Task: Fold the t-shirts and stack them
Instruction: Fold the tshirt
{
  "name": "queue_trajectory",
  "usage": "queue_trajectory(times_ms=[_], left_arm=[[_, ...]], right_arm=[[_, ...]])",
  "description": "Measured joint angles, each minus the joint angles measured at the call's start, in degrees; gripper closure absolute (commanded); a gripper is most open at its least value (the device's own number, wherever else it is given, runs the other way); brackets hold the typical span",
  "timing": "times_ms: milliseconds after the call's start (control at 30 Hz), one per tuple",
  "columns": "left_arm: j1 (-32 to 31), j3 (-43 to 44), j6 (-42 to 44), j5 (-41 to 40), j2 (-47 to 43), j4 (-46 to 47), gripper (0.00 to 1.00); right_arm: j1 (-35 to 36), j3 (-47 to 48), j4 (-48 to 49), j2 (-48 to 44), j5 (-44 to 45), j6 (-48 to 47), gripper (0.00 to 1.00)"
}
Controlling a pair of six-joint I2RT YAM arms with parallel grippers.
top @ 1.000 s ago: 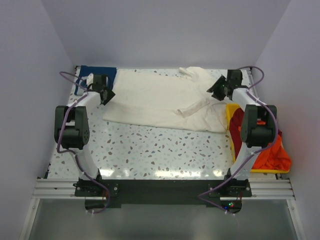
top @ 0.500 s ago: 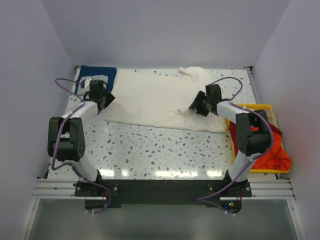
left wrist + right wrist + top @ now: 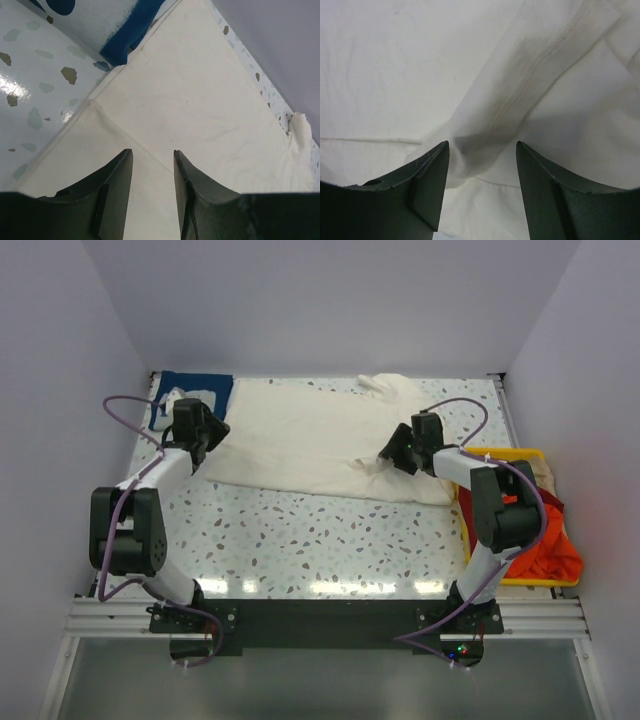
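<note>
Speckled desk (image 3: 300, 530), cream t-shirt (image 3: 300, 435) spread flat: left gripper (image 3: 151, 156) and right gripper (image 3: 481, 146) parted, empty; advise pinching both edges evenly.

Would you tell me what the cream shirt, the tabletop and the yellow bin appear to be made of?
Cream shirt: soft matte cloth, creased, with stitched hems. Tabletop: hard glossy speckled surface, terrazzo-like, reflecting lights. Yellow bin: probably rigid plastic, given its straight smooth rim.

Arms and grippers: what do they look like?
The left arm and right arm have white links, black joint housings and looping purple cables. The left gripper and right gripper have dark, tapered fingers.
</note>
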Motion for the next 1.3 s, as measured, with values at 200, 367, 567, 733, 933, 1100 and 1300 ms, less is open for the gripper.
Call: queue_trajectory(times_ms=[200,367,567,733,933,1100,1300], left_arm=[[-0.02,-1.01,0.02,0.87,-0.42,0.76,0.58],[-0.02,-1.05,0.07,1.46,-0.52,1.07,0.58],[-0.09,-1.05,0.26,2.71,-1.11,1.51,0.59],[-1.20,-1.16,1.55,4.39,-1.60,2.08,0.58],[-4.85,-2.32,3.21,7.78,-2.38,3.26,0.58],[-13.05,-2.05,6.43,10.95,-1.81,4.96,0.55],[-25.49,2.60,9.38,14.62,4.72,6.21,0.56]], right_arm=[[0.37,0.39,0.94,0.20,0.00,0.52,0.41],[0.70,2.99,1.42,2.64,-0.02,1.14,0.41],[1.07,8.46,0.96,6.21,-0.02,1.70,0.41],[1.22,13.73,0.87,8.85,-0.07,2.73,0.41],[1.22,18.93,0.85,12.09,-0.20,3.93,0.41],[1.22,21.64,-1.44,12.87,-0.02,3.48,0.41],[1.05,19.26,-5.68,8.39,2.95,0.35,0.42]])
